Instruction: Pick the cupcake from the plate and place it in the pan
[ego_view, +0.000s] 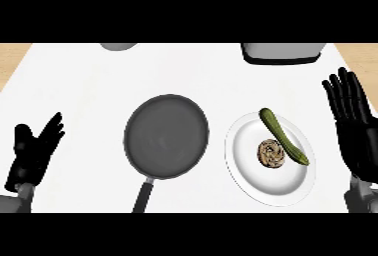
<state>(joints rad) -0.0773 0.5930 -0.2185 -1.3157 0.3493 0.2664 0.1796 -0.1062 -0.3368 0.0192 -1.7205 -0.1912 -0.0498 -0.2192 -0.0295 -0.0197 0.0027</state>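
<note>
Both hands sit at lower edge, nothing grasped: left hand at left, fingers straight and released; right hand at right, fingers extended, resting just beside the white plate. Cupcake sits on plate centre, close to a cucumber lying diagonally to its right. Frying pan sits left of plate, handle toward robot, nothing in it. Judgement: pick not yet begun. Next move req. right hand over cupcake w/o catching cucumber, then closing.

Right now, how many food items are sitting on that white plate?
2. A cupcake sits near the middle of the plate, and a green cucumber lies along its upper right side, beside the cupcake. Nothing seems hidden.
</note>
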